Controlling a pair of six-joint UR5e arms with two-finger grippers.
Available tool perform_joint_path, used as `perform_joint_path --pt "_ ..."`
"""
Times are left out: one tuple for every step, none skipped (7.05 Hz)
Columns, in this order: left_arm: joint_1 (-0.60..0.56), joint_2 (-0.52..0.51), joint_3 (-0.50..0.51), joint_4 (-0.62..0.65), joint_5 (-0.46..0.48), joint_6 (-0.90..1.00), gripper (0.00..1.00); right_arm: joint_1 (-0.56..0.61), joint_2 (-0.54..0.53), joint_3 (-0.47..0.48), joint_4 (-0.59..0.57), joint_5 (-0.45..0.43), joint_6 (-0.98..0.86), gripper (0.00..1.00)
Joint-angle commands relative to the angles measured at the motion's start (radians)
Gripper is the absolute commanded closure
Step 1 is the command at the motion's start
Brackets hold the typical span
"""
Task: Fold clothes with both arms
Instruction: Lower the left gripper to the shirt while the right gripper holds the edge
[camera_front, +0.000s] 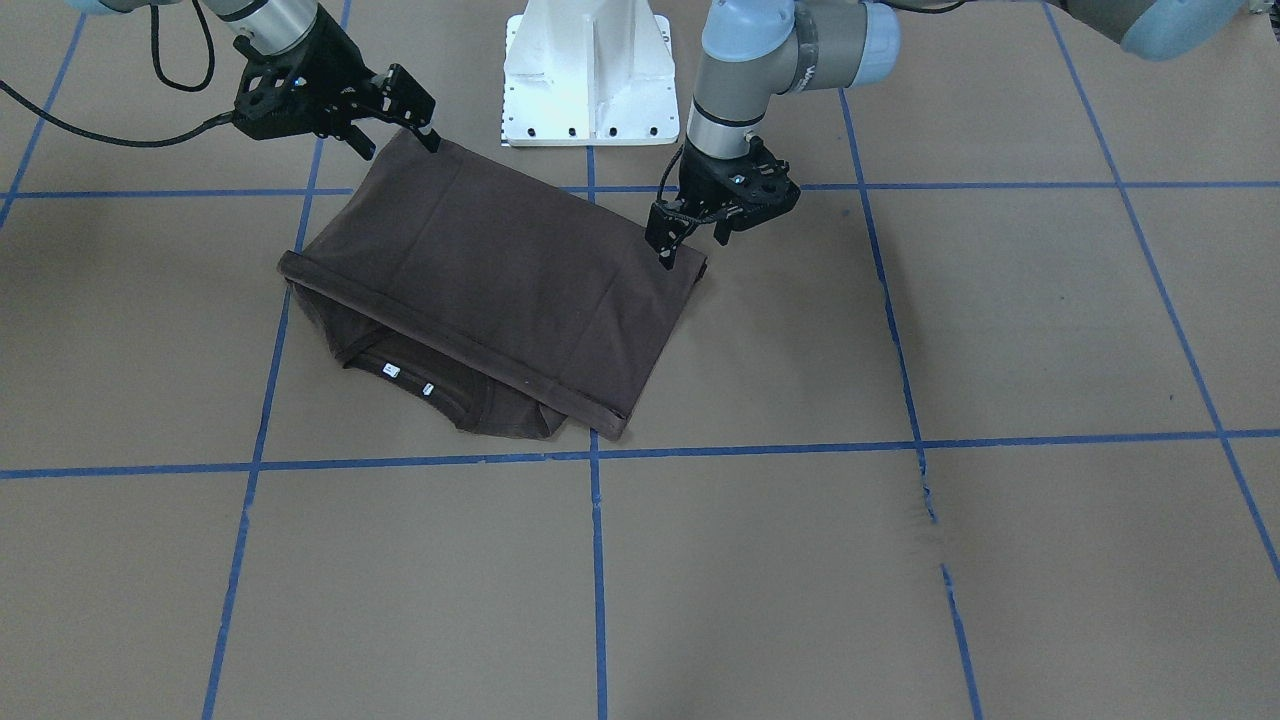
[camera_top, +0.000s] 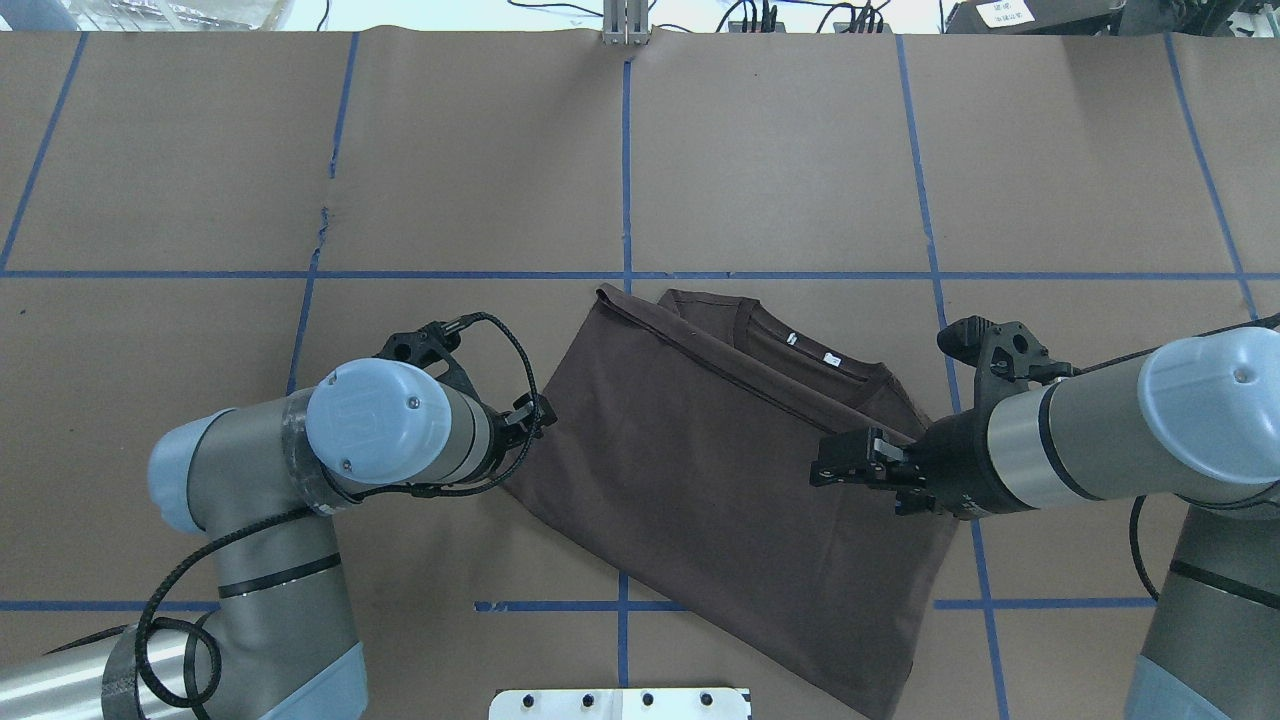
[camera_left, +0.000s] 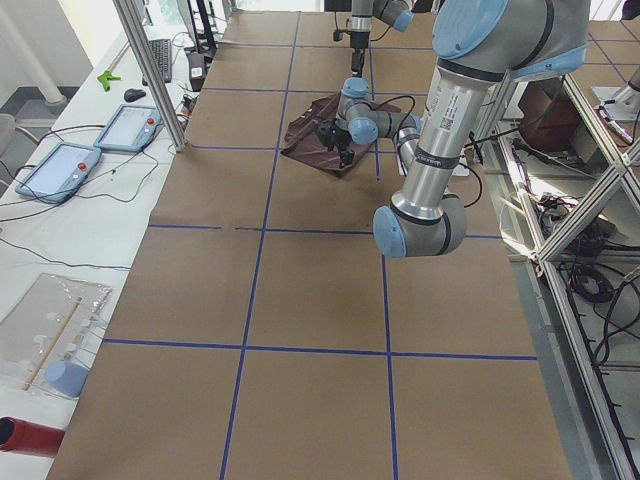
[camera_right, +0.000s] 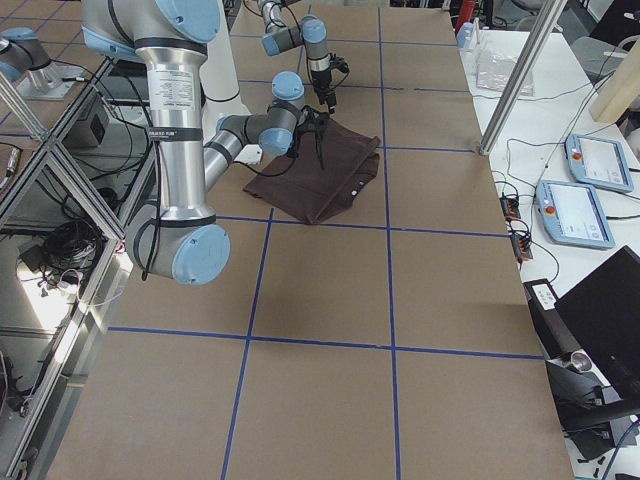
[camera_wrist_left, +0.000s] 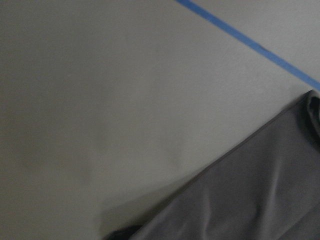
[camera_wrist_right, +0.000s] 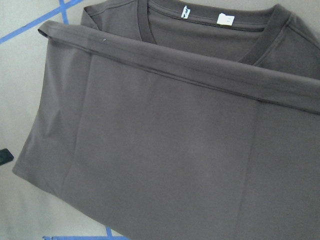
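The dark brown T-shirt (camera_front: 500, 270) lies folded in half on the brown paper table, its hem lying just short of the collar and white neck tags (camera_front: 390, 370). It also shows in the overhead view (camera_top: 700, 470) and fills the right wrist view (camera_wrist_right: 160, 150). My left gripper (camera_front: 693, 247) stands open at the fold corner farther from the base, one fingertip (camera_front: 665, 255) at the cloth. My right gripper (camera_front: 397, 145) stands open high over the shirt. Neither holds cloth. The left wrist view shows only the shirt's edge (camera_wrist_left: 250, 200) and bare paper.
The white pedestal base (camera_front: 588, 80) stands just behind the shirt, between the arms. Blue tape lines (camera_front: 597, 560) grid the paper. Tablets (camera_left: 60, 165) and cables lie on a side table beyond the table's far edge.
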Motion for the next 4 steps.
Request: perform_joint_path --pt "0.056 -0.001 0.029 -0.003 0.004 -0.027 0.09 0.003 0.008 -0.016 0.0 -0.006 0.0 0.0" --pt "0.055 -0.002 0.049 -0.029 0.004 -0.029 0.09 0.004 0.027 -0.036 0.0 -0.003 0.0 0.0" --pt "0.055 -0.002 0.054 -0.049 0.006 -0.031 0.15 0.006 0.043 -0.039 0.0 -0.001 0.0 0.0" --pt "0.055 0.001 0.055 -0.051 0.015 -0.028 0.37 0.017 0.045 -0.038 -0.001 0.005 -0.002 0.0"
